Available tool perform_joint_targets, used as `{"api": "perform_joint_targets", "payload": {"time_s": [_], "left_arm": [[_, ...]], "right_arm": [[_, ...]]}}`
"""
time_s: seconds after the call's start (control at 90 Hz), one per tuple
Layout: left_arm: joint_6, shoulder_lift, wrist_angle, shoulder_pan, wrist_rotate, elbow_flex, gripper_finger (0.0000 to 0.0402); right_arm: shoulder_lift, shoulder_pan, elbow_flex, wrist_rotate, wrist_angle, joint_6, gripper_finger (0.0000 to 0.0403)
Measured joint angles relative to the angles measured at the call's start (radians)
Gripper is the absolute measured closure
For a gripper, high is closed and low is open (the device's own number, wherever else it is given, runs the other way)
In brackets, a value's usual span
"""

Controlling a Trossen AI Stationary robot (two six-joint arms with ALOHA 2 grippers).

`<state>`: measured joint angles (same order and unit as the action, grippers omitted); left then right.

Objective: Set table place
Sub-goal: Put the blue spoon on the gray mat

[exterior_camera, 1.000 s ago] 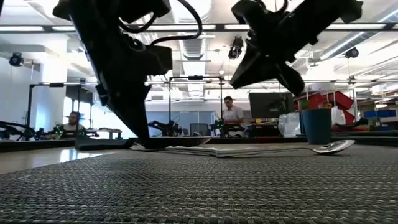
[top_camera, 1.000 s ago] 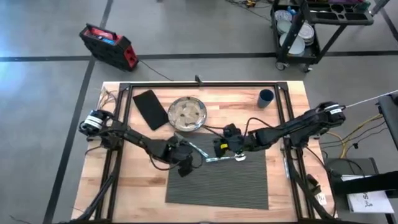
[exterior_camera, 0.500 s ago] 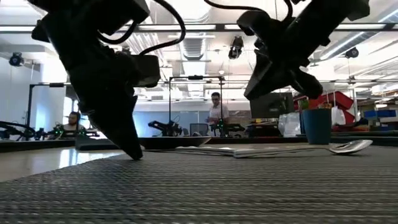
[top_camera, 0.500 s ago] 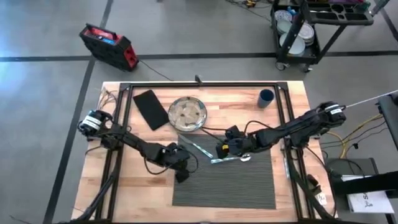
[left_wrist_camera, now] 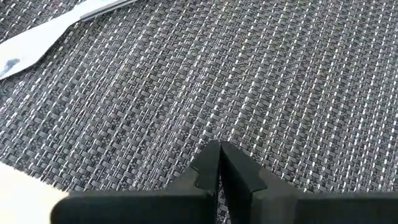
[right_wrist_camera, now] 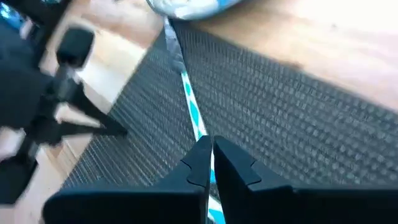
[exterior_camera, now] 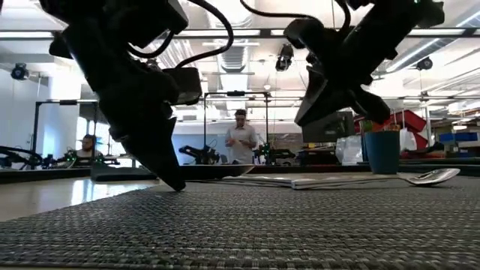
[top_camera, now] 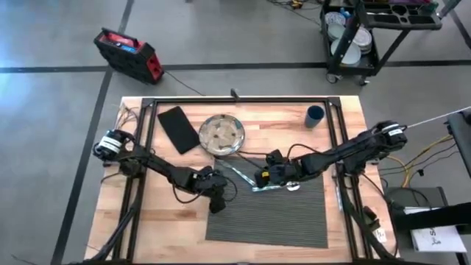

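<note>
The dark grey ribbed placemat [top_camera: 274,213] lies flat on the wooden table [top_camera: 147,228], right of centre. My left gripper [top_camera: 215,207] is shut, its tips down on the mat close to its left edge [exterior_camera: 177,186]. A knife and a spoon [top_camera: 285,185] lie on the mat's far part. My right gripper [top_camera: 260,180] is shut and hangs above that cutlery [right_wrist_camera: 186,93], clear of it in the low view [exterior_camera: 304,118]. My left gripper presses its shut fingertips [left_wrist_camera: 217,153] down on the placemat's woven top [left_wrist_camera: 249,112], a little in from the mat's left edge. The fingers slant down from the table's left side. The mat lies flat on the table under them.
A round plate [top_camera: 222,135] stands just beyond the mat's far left corner, with a black napkin [top_camera: 178,129] to its left. A blue cup [top_camera: 315,115] is at the far right. The black tube frame [top_camera: 235,99] runs round the table.
The placemat has slid along the table toward its right edge and slightly toward its near edge, carrying the cutlery with it. My left gripper, tips on the mat, has gone toward the near edge. My right gripper has stayed above the cutlery.
</note>
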<state>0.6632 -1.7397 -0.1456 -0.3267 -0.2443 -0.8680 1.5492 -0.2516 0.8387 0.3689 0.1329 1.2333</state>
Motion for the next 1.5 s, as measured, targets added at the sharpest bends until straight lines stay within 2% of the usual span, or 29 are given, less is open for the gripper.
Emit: {"api": "perform_joint_targets", "payload": {"time_s": [0.344, 0.644, 0.856, 0.944, 1.044, 1.122, 1.211, 1.5], "left_arm": [[0.029, 0.001, 0.008, -0.005, 0.058, 0.005, 0.0401], [0.017, 0.002, 0.009, -0.005, 0.072, 0.007, 0.0402], [0.005, 0.002, 0.013, -0.005, 0.072, 0.012, 0.0402], [0.003, 0.002, 0.013, -0.005, 0.072, 0.012, 0.0402], [-0.001, 0.002, 0.017, -0.005, 0.071, 0.013, 0.0402], [-0.006, 0.002, 0.023, -0.005, 0.071, 0.014, 0.0402], [-0.014, 0.002, 0.027, -0.005, 0.071, 0.014, 0.0402], [-0.023, 0.001, 0.029, -0.005, 0.071, 0.015, 0.0402]], "right_arm": [[0.202, -0.066, 0.026, -0.069, -0.109, 0.105, 0.0401], [0.224, -0.093, 0.047, -0.107, -0.106, 0.114, 0.0401], [0.217, -0.180, 0.046, -0.136, -0.046, 0.208, 0.0401], [0.195, -0.236, 0.045, -0.099, -0.041, 0.265, 0.0401], [0.156, -0.272, 0.046, 0.043, -0.014, 0.308, 0.0401], [0.134, -0.259, 0.046, 0.128, 0.035, 0.333, 0.0402], [0.125, -0.215, 0.045, 0.142, 0.077, 0.324, 0.0402], [0.151, -0.084, 0.044, -0.021, 0.072, 0.160, 0.0403]]}}
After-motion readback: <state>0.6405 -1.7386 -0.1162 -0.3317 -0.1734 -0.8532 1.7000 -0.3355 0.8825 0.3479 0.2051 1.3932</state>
